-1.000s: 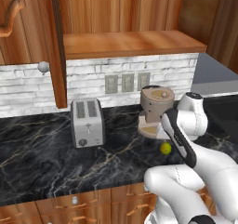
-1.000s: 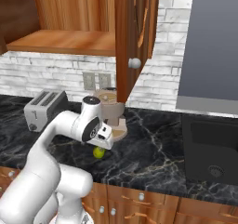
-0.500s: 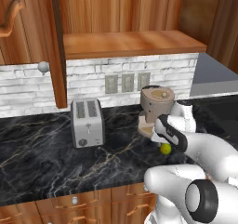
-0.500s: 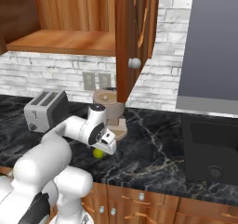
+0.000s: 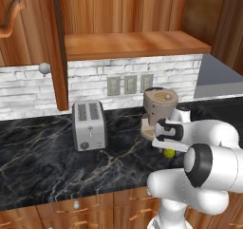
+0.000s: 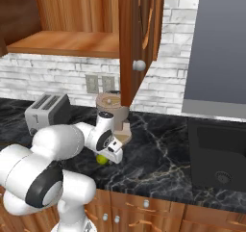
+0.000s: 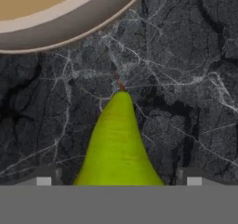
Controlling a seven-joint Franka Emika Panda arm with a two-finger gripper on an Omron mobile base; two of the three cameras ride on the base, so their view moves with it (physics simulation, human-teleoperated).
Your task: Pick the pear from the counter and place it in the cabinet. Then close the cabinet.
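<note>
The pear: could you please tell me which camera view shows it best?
The hand view: the pear lies large, stem included. Both base views show a yellow-green sliver beneath the gripper.

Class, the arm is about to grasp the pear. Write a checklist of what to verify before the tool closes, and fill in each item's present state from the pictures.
1. Pear lies on the counter, not yet lifted: ok.
2. Pear sits centred between the fingertips in the hand view: ok.
3. Tool is low over the pear: ok.
4. Jaws around the pear but not clamped on it: ok.
5. Coffee maker stands apart from the pear: ok.
6. Cabinet door open, shelf free for placing: ok.
</note>
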